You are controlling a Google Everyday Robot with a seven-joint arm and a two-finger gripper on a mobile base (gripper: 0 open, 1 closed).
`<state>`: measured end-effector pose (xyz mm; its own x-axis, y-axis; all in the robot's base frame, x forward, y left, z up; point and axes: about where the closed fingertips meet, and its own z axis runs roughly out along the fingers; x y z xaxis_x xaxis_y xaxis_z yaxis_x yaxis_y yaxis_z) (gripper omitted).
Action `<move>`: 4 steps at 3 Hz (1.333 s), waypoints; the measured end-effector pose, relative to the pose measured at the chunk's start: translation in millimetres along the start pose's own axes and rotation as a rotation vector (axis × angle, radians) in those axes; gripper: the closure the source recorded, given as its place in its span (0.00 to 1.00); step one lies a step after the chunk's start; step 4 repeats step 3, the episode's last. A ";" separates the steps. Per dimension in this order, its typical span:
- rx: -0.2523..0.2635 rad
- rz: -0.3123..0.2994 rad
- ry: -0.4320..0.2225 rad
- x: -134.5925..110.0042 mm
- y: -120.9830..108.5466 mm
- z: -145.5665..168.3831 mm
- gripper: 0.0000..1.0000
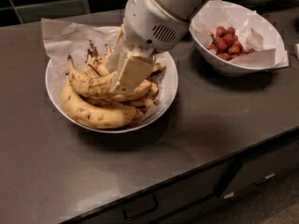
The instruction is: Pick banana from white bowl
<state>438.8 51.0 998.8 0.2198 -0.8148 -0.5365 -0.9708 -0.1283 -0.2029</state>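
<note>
Several bananas crowd the white bowl (171, 85), piled on crumpled paper (60, 36). Your target is the banana (93, 85): long, slim, heavily streaked, with its dark stem poking up on the left. It lies across the top of the pile, curving toward the right wall, and rests on the plumper pale banana (96, 115) at the front.

Gripper (127, 78): raised above the bowl, tilted, with its pale lower end over the middle of the streaked banana. Jaw spread can't be read from this view. The wrist housing blocks the gap, so you cannot say whether anything is clamped.

Risks from here, by my reckoning:
- Wrong fruit. The bananas touch along their lengths, so a grasp set slightly low or forward could catch the pale one, or two at once.
- Bruising. The skin looks very ripe and probably soft, and a hard squeeze may split it.
- Slip on lift. A curved body held near the middle can swing, and an off-balance hold lets one end droop and slide out.
- Snagging. The paper liner sits under and around the pile. Pinch it and it comes up too, spilling the other fruit.
- Bowl shift. Any sideways drag could push the bowl across the dark counter (224, 125). The bowl of red fruit (243, 45) sits near on the right, clear of the rim but close to the arm's path.
</note>
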 end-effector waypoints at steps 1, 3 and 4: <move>0.046 -0.072 -0.086 -2.1 7.9 -23.6 1.00; 0.082 -0.147 -0.149 -9.8 14.9 -43.2 1.00; 0.082 -0.147 -0.149 -9.8 14.9 -43.2 1.00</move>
